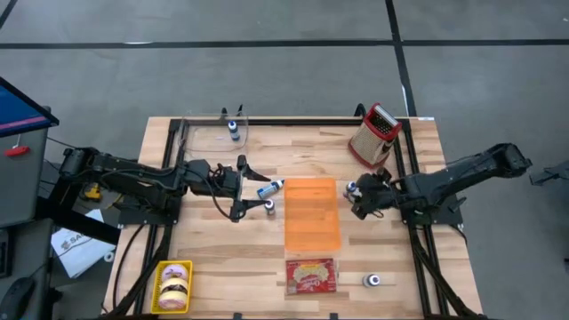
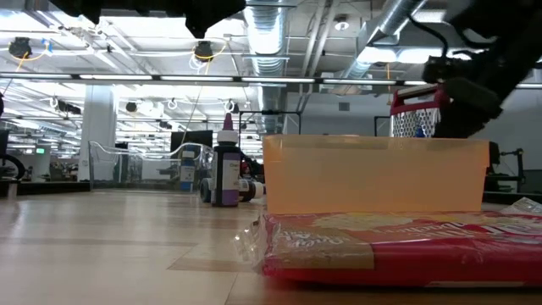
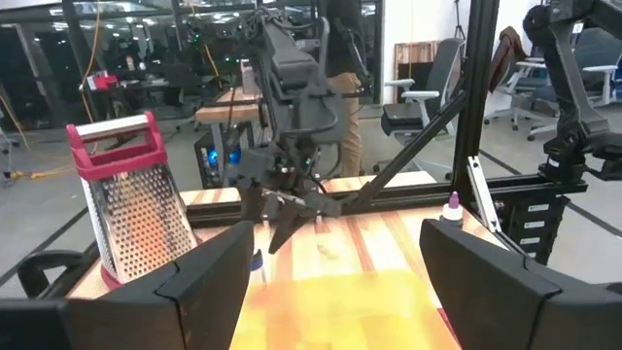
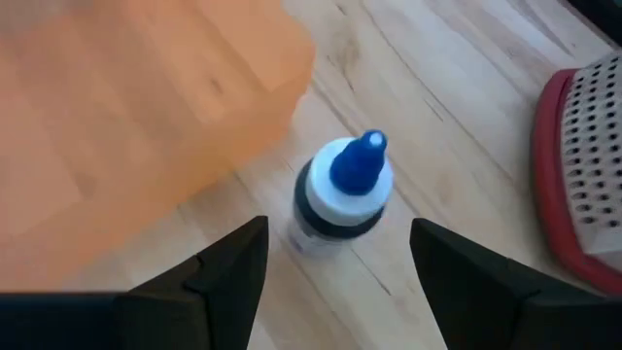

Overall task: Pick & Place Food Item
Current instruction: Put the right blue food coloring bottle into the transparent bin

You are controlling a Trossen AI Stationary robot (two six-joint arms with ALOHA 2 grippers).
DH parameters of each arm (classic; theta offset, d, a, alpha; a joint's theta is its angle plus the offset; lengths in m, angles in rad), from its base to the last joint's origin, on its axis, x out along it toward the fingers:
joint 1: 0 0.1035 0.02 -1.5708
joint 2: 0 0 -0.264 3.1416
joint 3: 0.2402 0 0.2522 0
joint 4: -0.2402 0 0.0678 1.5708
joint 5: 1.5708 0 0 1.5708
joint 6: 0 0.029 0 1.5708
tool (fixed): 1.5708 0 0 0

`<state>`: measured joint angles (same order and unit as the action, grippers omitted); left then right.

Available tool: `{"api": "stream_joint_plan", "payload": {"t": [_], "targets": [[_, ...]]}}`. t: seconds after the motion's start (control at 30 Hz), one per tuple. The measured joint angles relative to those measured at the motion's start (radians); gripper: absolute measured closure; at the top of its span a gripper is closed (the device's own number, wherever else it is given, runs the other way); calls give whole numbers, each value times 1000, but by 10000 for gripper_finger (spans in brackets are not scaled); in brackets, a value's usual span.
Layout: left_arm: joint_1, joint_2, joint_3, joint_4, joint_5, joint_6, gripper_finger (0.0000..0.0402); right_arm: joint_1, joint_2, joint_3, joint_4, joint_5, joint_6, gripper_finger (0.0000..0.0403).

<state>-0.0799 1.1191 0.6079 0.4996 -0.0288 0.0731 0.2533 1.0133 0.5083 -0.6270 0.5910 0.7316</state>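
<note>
Two dark arms reach in over the wooden table point(image 1: 222, 258) from opposite sides, and neither holds anything. The left gripper point(image 1: 242, 188) hangs just left of the orange container point(image 1: 312, 215), its fingers point(image 3: 194, 282) spread wide with nothing between them; a small blue-capped bottle point(image 1: 270, 188) lies on its side close by, and another small bottle point(image 1: 268, 205) stands just below that. The right gripper point(image 1: 360, 197) sits at the container's right edge, fingers point(image 4: 228, 262) also spread wide, poised over an upright blue-tipped bottle point(image 4: 340, 190) that stands on the wood just beside the container point(image 4: 126, 107) without being touched. The food item, a red packet of biscuits point(image 1: 310, 276), lies flat near the front edge, just below the orange container and well apart from both grippers. A red-framed box grater point(image 1: 374, 133) stands toward the back right. A yellow tray of doughnuts point(image 1: 173, 286) lies at the front left corner.
</note>
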Motion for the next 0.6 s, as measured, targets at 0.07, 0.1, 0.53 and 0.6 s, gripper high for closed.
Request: {"api": "stream_joint_plan", "payload": {"t": [0.07,0.1,0.53,0.6], "targets": [[0,0,0,-4,0,-3,110,40,-36,-53,59,41,53,158],[-1,0,0,-3,0,-3,110,56,-59,-77,84,60,72,158],[-2,0,0,24,0,0,110,28,-169,-305,369,91,61,158],[-1,0,0,24,0,0,110,13,-170,-326,422,90,34,158]]}}
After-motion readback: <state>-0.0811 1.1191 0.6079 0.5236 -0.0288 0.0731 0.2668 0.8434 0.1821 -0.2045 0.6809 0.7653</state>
